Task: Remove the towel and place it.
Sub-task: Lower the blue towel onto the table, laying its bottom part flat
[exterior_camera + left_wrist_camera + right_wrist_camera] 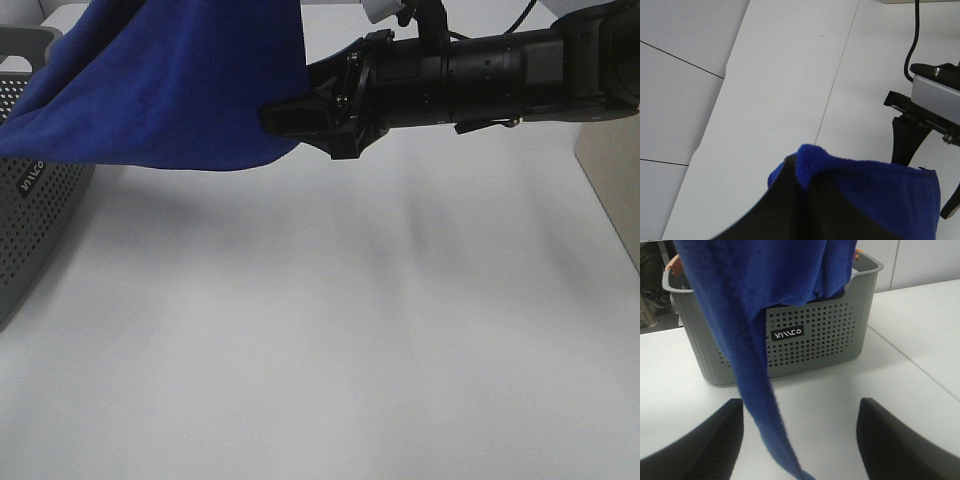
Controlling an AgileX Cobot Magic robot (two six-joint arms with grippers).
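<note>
Holding the towel (170,90) raised over the basket (30,230), you had the left jaws clamped on its corner; the right jaws stood apart beside its edge, which they probably needed to grasp next.

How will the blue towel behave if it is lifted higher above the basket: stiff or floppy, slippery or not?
Probably very floppy: the towel sags in folds from the shut left hand and trails a narrow tail. Its plush pile likely resists slipping. It may drag on the basket rim, which it seems to overhang.
</note>
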